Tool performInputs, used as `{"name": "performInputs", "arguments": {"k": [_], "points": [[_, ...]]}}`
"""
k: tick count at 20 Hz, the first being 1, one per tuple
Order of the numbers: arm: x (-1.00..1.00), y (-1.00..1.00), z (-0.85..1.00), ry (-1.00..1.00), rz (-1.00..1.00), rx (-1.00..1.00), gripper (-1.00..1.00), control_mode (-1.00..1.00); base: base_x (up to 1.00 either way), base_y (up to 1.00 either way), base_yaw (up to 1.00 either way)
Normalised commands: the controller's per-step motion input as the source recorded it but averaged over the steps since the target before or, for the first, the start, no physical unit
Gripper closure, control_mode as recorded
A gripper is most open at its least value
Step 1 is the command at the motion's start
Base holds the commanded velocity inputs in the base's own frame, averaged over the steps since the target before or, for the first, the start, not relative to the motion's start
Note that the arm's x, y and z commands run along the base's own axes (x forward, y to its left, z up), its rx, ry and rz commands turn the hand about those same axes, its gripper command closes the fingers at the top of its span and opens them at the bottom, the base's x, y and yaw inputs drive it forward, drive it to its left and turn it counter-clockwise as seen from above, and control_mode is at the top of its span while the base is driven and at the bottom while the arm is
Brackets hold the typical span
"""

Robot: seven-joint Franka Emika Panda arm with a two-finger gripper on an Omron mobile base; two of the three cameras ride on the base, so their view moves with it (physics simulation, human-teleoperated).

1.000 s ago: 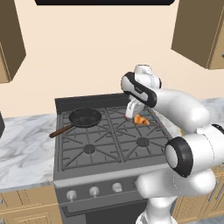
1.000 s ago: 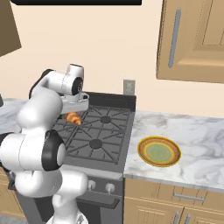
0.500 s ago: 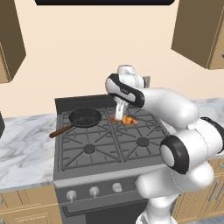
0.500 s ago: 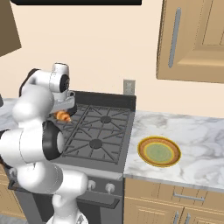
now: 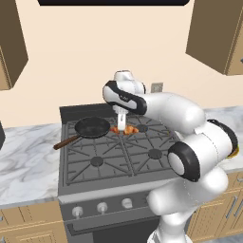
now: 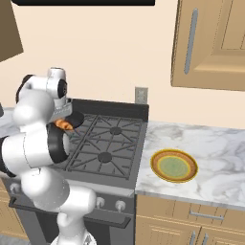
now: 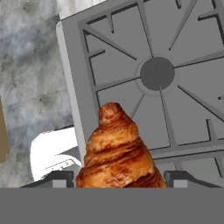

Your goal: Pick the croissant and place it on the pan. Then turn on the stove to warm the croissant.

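My gripper [image 5: 122, 128] pinches the croissant [image 5: 124, 129] at frame centre, seemingly just clear of the grates, right of the pan [image 5: 92, 127]. Placing it and lighting the stove [image 5: 114, 156] remain.

We see even, bright, flat rendered light across both base views, with no glare and no visible lamp. Soft shadow sits under the arm [image 5: 171, 111] along the back edge of the stove [image 5: 114, 154], and the cabinets [image 6: 210, 43] shade the wall only faintly. Edges stay crisp to every corner, without lens bending or motion blur. In the hand view the croissant [image 7: 118, 153] looms close, its ridges slightly soft and coarse-textured.
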Motion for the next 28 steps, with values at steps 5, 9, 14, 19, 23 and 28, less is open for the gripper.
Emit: {"name": "performInputs", "arguments": {"k": [5,9,14,19,23,28], "points": [[0.40,0.20,0.00,0.05,0.01,0.00,1.00,-1.00,0.00,0.00,0.00],[0.42,0.10,0.00,0.00,0.00,0.00,1.00,-1.00,0.00,0.00,0.00],[0.41,0.14,0.00,0.00,-0.03,0.00,1.00,-1.00,0.00,0.00,0.00],[0.37,0.13,-0.04,0.00,-0.04,0.00,1.00,-1.00,0.00,0.00,0.00],[0.33,0.13,-0.10,0.00,-0.03,0.00,1.00,-1.00,0.00,0.00,0.00],[0.27,0.14,-0.16,0.00,-0.03,0.00,1.00,-1.00,0.00,0.00,0.00]]}}
